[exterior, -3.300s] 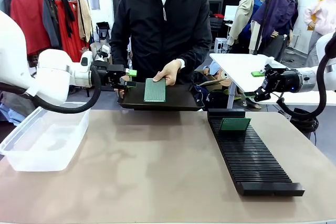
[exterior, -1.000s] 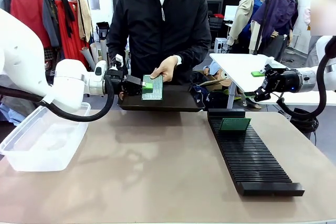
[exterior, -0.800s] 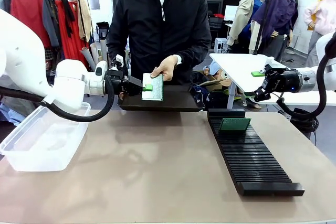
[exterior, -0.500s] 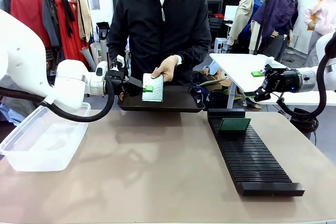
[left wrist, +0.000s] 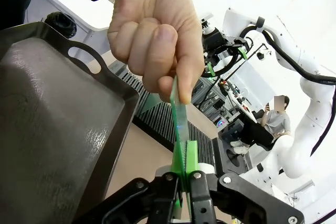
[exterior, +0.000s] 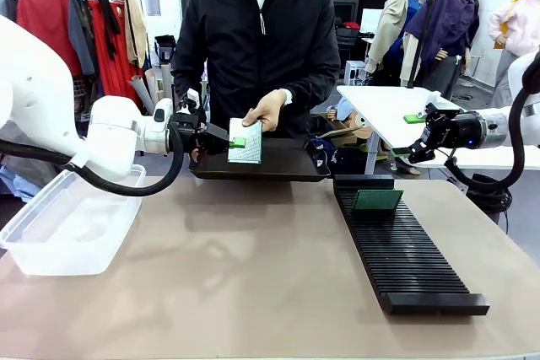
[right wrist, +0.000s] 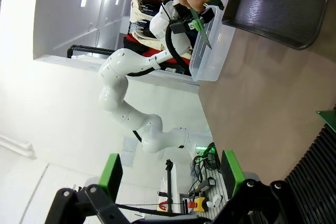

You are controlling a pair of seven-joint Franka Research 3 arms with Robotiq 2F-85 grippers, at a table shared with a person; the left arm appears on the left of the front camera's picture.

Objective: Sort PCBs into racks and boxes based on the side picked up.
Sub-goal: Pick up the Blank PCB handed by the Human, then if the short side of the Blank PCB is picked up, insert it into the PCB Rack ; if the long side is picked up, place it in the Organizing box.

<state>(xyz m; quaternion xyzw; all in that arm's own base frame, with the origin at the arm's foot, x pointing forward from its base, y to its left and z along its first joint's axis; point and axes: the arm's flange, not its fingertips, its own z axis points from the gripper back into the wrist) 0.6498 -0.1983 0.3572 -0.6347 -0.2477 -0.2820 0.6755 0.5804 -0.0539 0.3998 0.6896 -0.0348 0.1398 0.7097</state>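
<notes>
Even, bright indoor light falls from overhead across the table (exterior: 253, 276), leaving only soft, pale shadows beside the rack (exterior: 403, 250) and the tub (exterior: 67, 225) — the front view is sharp throughout. In the wrist views the pale walls and ceiling wash out to near white, glare streaks the dark tray (left wrist: 47, 129), and straight lines bow toward the edges — the person's hand (left wrist: 152, 30) looms large and slightly soft.
</notes>
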